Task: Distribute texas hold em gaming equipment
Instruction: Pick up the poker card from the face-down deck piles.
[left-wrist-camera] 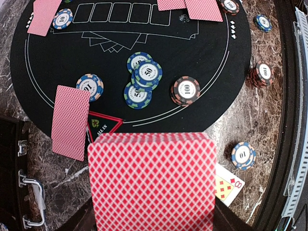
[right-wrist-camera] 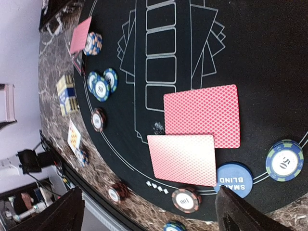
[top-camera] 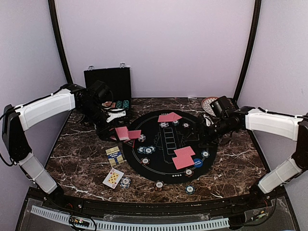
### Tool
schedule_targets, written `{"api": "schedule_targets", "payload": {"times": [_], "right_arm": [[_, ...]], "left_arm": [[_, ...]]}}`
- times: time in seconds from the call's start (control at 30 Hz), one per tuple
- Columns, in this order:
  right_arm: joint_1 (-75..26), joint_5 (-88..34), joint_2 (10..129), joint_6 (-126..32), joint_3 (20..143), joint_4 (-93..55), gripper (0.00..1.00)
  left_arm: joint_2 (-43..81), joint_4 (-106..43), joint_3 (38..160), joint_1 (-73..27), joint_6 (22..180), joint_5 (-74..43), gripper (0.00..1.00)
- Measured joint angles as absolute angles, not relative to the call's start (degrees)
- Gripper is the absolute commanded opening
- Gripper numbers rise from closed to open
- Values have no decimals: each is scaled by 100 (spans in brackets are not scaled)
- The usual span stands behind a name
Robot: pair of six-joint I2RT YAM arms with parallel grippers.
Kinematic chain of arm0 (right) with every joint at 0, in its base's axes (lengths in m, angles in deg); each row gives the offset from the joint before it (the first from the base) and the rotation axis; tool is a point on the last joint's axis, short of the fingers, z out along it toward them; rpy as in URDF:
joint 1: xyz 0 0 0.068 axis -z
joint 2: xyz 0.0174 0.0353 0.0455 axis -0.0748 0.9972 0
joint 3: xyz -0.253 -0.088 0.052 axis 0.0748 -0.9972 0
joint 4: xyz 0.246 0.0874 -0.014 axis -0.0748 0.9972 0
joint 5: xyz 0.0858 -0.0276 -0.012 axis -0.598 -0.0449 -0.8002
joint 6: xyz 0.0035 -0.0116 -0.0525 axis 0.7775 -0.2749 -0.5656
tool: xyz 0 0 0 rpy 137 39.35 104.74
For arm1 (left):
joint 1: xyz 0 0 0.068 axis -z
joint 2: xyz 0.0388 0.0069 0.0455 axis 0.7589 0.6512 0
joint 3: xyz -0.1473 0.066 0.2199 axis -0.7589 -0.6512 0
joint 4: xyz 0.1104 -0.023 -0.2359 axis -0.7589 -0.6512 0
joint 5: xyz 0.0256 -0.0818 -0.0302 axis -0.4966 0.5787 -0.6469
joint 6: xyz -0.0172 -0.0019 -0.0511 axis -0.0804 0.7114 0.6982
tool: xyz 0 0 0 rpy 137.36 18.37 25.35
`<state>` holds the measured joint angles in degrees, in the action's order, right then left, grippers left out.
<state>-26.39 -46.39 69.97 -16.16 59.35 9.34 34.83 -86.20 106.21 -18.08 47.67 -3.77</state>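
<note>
As the left wrist view looks down over the marble worktop [left-wrist-camera: 240, 130], we see the left claw [left-wrist-camera: 153, 221] clenched on a deck of red-backed cards [left-wrist-camera: 151, 178]. The deck fills the lower middle of that frame and hides part of the rim of the round black mat [left-wrist-camera: 144, 53]. Beyond the deck, on the mat, a cluster of three blue-and-green chips [left-wrist-camera: 140, 77] lies beside a stack of dark 100 chips [left-wrist-camera: 186, 90]. A single face-down card [left-wrist-camera: 70, 121] overhangs the mat's edge at the left of the frame. At the lower right a face-up card [left-wrist-camera: 226, 185] lies on the worktop.

The right claw [right-wrist-camera: 154, 211] is released, its fingers [right-wrist-camera: 62, 214] spread wide at the bottom corners of the right wrist view with nothing between them. Just above it in that frame two face-down cards [right-wrist-camera: 197, 130] lie overlapping on the mat, the lower one just beside a blue small-blind button [right-wrist-camera: 234, 179]. A 50 chip [right-wrist-camera: 284, 160] sits at the right edge. In the top view, the black case [top-camera: 108, 82] stands at the upper left and a patterned plate [top-camera: 208, 103] lies at the upper right.
</note>
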Motion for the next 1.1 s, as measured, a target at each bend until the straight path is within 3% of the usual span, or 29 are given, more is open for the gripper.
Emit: {"api": "schedule_targets", "payload": {"times": [0.33, 0.57, 0.77, 0.97, 1.1], "right_arm": [[-3264, -4034, 7447, -1421, 7159, 652, 98], [-4053, -3544, 7751, -341, 6637, -1239, 98], [-4466, -2960, 8190, 229, 6622, -1825, 99], [-4464, -3454, 8400, 577, 6643, -2695, 98], [-4440, -3885, 8968, 378, 7341, -2500, 99]], "left_arm": [[3499, -8681, 10641, -1808, 4767, -382, 0], [3499, -8683, 10641, -1808, 4769, -386, 0], [3499, -8683, 10641, -1808, 4769, -401, 0], [3499, -8683, 10641, -1808, 4767, -401, 0], [3496, -8683, 10641, -1808, 4769, -399, 0]]}}
